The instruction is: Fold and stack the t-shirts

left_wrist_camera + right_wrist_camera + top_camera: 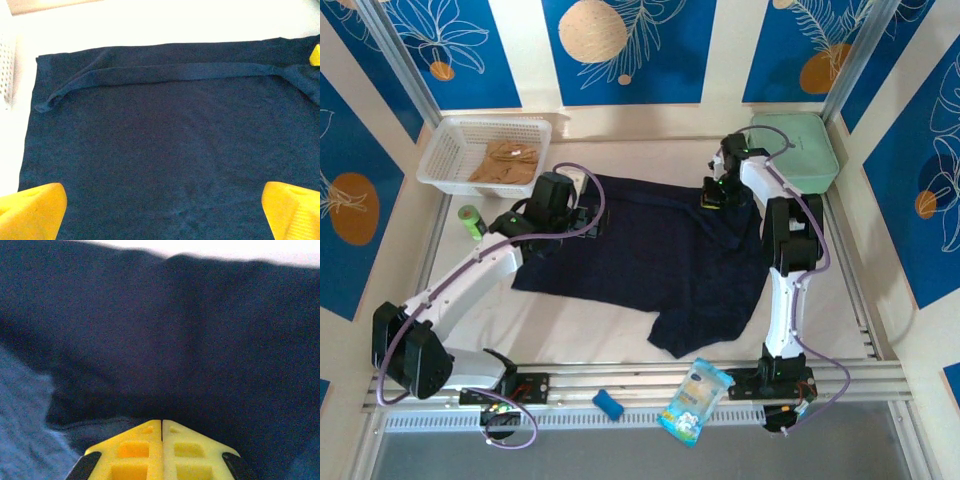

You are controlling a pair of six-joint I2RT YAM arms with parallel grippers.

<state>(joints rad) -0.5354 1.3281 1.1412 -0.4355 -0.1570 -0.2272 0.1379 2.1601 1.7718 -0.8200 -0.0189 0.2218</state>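
L pincer (162,215) is wide open. Jaws sit out at both bottom corners of my L wrist cam, nothing betw them, just dark cloth underneath. That's the navy t-shirt (650,255), spread mostly flat across the middle of the table (590,345), one sleeve trailing toward the near edge. From above, L pincer is over the shirt's far-left corner. In L wrist cam a long folded strip of the same fabric runs across the far part of the shirt and ends in a little curl on the left.

R pincer (162,422) is closed, jaws flush together w/ only a thin seam showing. Tips are right up against navy cloth at the shirt's far-right corner. Can't tell if any fabric is pinched in there, too dark and too close.

Tan t-shirt (505,162) is crumpled in the white basket (445,150), far-left corner, well apart from the navy one. Mint-green case (805,150) sits far right, just behind my R arm. Green cylinder (471,221) lies left of the shirt. Blue thing (608,404) and a packet (696,400) are on the near rail.
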